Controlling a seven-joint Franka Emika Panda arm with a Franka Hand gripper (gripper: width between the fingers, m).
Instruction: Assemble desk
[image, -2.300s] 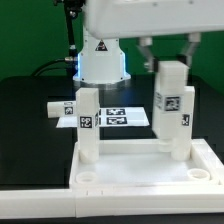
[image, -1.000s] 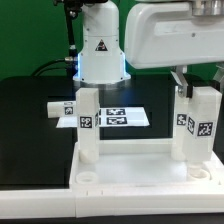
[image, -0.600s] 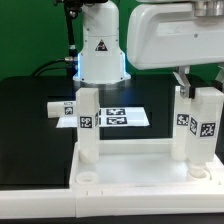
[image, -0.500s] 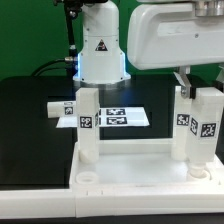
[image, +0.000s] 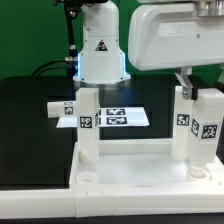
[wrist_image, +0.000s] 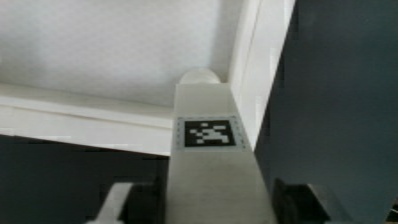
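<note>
Desk leg (image: 197, 130) with end effector (image: 199, 90) astride, open or closed unclear (end tag (wrist_image: 214, 132): wrist view only)

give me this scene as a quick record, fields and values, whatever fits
desk top: flat on the table, nearest the camera
first leg: upright on the desk top, exterior view's left, untouched
second leg: upright on the desk top, exterior view's right, between the fingers
gripper: straddles the second leg's upper end; closed on it
marker board: flat on the table behind the legs
</note>
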